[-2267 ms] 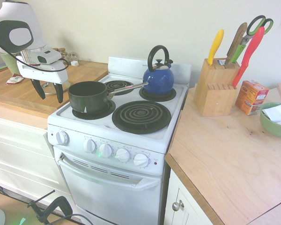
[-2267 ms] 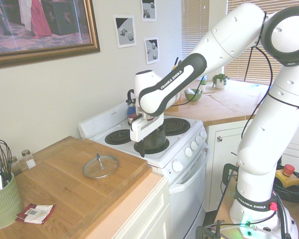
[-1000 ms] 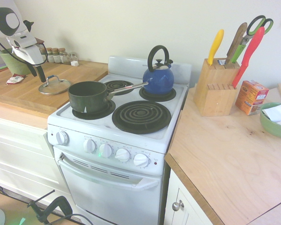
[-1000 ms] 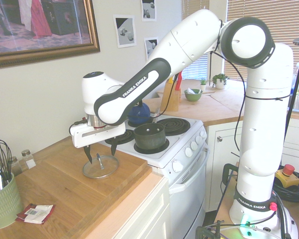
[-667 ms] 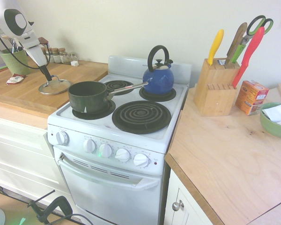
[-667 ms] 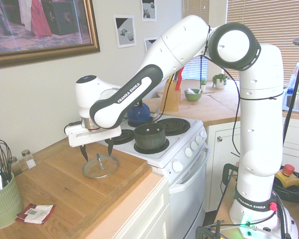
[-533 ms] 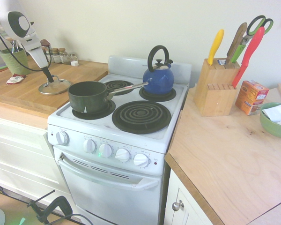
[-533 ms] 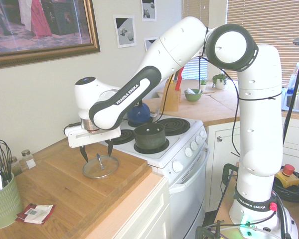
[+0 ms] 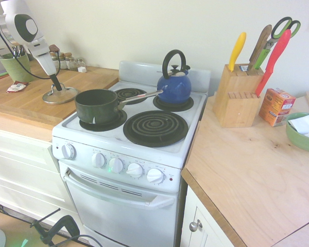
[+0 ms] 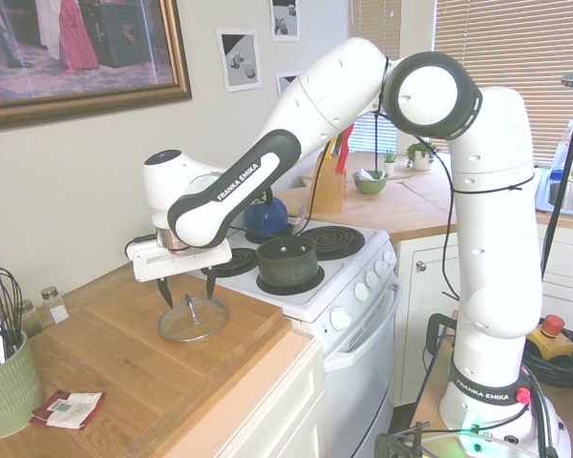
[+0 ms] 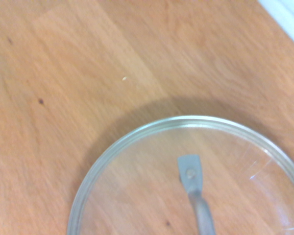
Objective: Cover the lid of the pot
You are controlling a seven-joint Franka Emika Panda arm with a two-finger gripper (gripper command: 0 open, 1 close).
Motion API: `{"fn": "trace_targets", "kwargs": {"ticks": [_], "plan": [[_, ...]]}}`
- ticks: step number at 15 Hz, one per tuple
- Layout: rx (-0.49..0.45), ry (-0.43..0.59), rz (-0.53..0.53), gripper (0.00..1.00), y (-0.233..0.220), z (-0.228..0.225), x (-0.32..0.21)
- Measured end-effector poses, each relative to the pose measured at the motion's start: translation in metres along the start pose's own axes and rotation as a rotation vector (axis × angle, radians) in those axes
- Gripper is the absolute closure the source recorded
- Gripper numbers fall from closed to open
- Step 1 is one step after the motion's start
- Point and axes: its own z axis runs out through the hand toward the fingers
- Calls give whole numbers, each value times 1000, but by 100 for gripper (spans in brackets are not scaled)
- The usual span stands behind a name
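"FRANKA EMIKA" is showing in white letters on the black band of the arm's forearm (image 10: 231, 181) in the second exterior view, and again, smaller, on the dark ring at the arm's base (image 10: 484, 393). The print on the orange box (image 9: 275, 106) and the marks around the stove knobs (image 9: 116, 165) are too small to read.

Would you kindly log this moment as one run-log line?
phase: reaching for lid | gripper: open, straddling its handle, nothing held | lid: flat on wooden counter | pot: uncovered on stove burner
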Motion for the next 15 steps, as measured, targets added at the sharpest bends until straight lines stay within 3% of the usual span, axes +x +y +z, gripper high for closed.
{"fn": "trace_targets", "kwargs": {"ticks": [15], "plan": [[-21,-1,3,100,2,9,-5]]}}
